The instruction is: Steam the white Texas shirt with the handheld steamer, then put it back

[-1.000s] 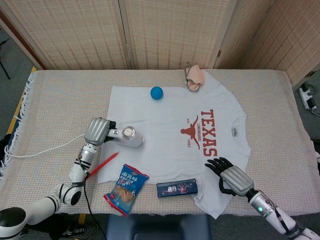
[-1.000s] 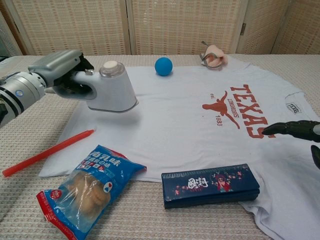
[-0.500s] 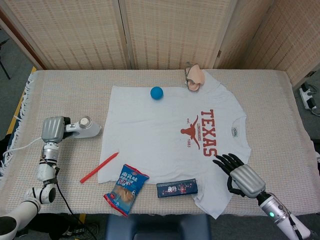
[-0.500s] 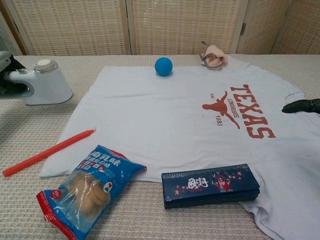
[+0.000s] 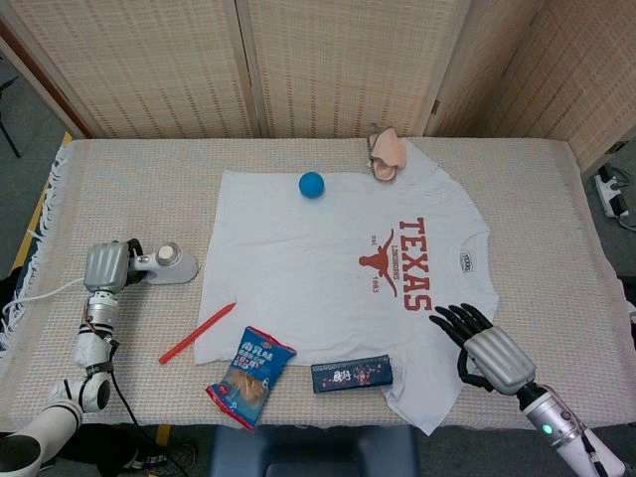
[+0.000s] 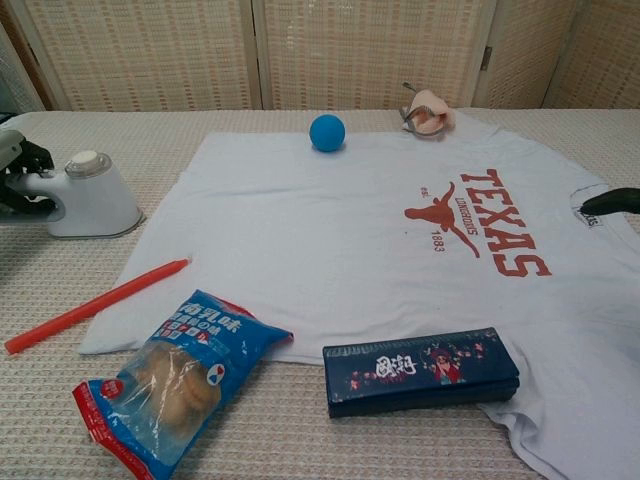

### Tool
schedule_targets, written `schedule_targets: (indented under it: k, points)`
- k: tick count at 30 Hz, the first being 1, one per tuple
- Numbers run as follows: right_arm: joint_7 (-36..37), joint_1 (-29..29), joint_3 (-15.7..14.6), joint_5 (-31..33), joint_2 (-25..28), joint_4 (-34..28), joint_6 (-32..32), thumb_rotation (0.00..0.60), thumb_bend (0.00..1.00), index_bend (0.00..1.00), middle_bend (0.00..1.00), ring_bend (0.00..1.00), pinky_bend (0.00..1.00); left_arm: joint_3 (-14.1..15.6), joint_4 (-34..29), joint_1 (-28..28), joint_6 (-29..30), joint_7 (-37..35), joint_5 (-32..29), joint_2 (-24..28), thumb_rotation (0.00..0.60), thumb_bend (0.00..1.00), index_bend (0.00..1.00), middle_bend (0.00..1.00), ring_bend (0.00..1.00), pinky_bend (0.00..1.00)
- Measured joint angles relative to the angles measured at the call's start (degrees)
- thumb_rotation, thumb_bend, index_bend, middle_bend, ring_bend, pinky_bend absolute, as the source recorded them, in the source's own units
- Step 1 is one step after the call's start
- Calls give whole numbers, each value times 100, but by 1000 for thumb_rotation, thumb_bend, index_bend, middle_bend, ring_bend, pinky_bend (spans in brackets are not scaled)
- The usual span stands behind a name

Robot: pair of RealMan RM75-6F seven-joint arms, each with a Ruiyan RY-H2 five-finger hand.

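Observation:
The white Texas shirt (image 5: 338, 268) (image 6: 350, 230) lies spread flat in the middle of the table, its red print toward the right. The white handheld steamer (image 5: 171, 265) (image 6: 92, 196) stands on the woven cloth just left of the shirt. My left hand (image 5: 106, 266) (image 6: 20, 170) still grips the steamer's handle. My right hand (image 5: 487, 348) hovers over the shirt's lower right part with fingers spread and nothing in it; in the chest view only a fingertip (image 6: 612, 202) shows at the right edge.
A blue ball (image 5: 312, 184) and a dark pencil case (image 5: 352, 375) lie on the shirt. A red pen (image 5: 197, 333) and a snack bag (image 5: 250, 376) lie near the front edge. A pink object (image 5: 388, 154) sits by the far sleeve. The steamer's cord (image 5: 40, 298) trails left.
My left hand carried the steamer off the shirt's left part to the cloth on the left and set it down. My right hand rose a little.

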Motion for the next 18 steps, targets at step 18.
schedule_targets:
  k: [18]
  points:
    - [90,-109,143,26,135,-4,180,381,681,0,34,0,0,-375,-2938,563,81,1018,-749,1614,600,94,83,93,43,125]
